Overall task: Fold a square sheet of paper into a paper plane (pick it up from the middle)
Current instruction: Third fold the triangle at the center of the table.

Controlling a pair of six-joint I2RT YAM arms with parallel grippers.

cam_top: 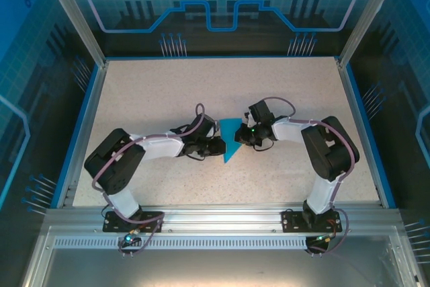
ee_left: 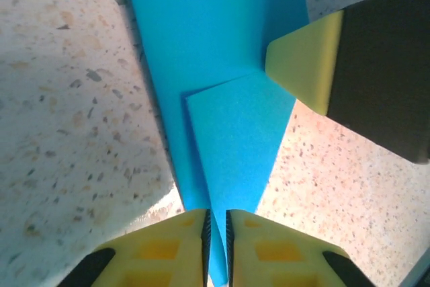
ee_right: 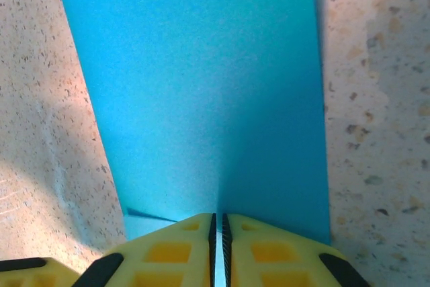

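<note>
Flanking a bright blue, pointed, folded paper plane (cam_top: 230,142), both arms bend inward to the middle of the speckled beige counter (cam_top: 168,92).
The left pincer (cam_top: 216,146) sits at the plane's left side and the right pincer (cam_top: 240,136) at its right (the two are nearly touching). In the left wrist view the left pincer's yellow pads (ee_left: 168,250) stand a thin slit apart, with the paper's narrow tip running into the slit; whether they press on it I cannot tell. One yellow fingertip (ee_left: 302,58) of the right pincer sits at the paper's right edge, beside a folded flap. In the right wrist view its pads (ee_right: 175,250) are a thin slit apart over the paper plane's wider part, which rests on the counter.
</note>
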